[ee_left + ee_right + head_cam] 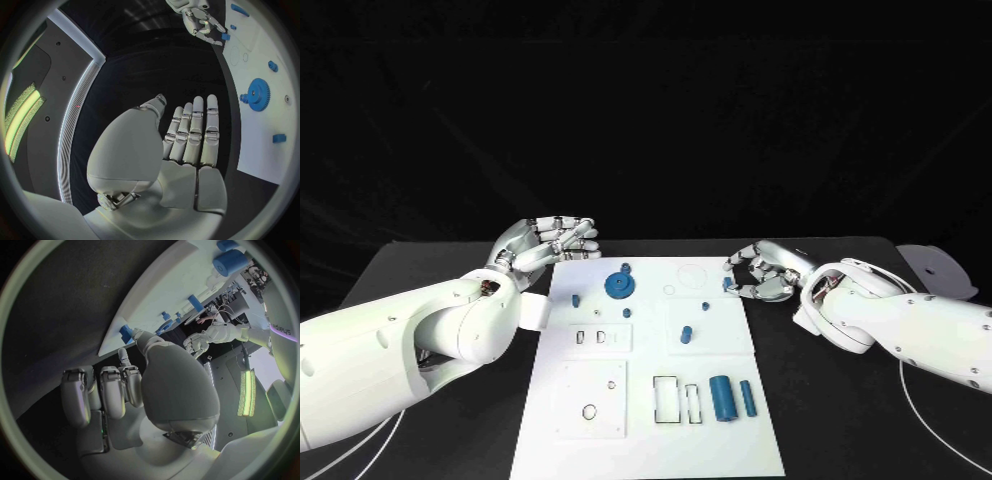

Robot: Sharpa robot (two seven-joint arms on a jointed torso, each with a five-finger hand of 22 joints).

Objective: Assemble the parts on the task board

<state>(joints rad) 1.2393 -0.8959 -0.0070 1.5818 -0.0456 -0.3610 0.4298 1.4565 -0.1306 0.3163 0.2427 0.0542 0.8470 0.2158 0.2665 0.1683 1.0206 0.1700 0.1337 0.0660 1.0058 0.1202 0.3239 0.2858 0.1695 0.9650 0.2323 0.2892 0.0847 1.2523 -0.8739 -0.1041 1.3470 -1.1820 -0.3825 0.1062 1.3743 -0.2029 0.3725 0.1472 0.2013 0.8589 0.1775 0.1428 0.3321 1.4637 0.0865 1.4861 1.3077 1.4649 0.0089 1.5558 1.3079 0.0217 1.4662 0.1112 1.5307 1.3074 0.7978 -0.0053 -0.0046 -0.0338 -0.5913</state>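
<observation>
I am keeping my right hand (764, 272) at the far right edge of the task board (646, 420). Its fingers are curling in, and the thumb and a finger are about to pinch a small blue part (730, 284) right at that edge. In the right wrist view I am seeing the same small blue part (127, 333) sitting at the tip of the thumb, touching the rim of the board.

My left hand (548, 243) is waiting at the far left corner of the task board, just off it. Its fingers (197, 131) are straight and side by side, and it is holding nothing.

Going out over the board from there, the blue gear (617, 285) is lying near the far left corner. A little blue peg (685, 334) is lying near the middle of the board. A fat blue cylinder (723, 398) and a thin blue rod (749, 398) are lying side by side near the near right side, beside two long slots (679, 398).

I think I am in the middle of picking that small part up, so most of the job is not done yet.

Here is what is worrying me. The part is tiny and my hold will be only at the tips, so it could pop out and roll off onto the black table. It is right at the edge, so a small push could knock it over. My fingers could also bump the board and shake the other parts.
</observation>
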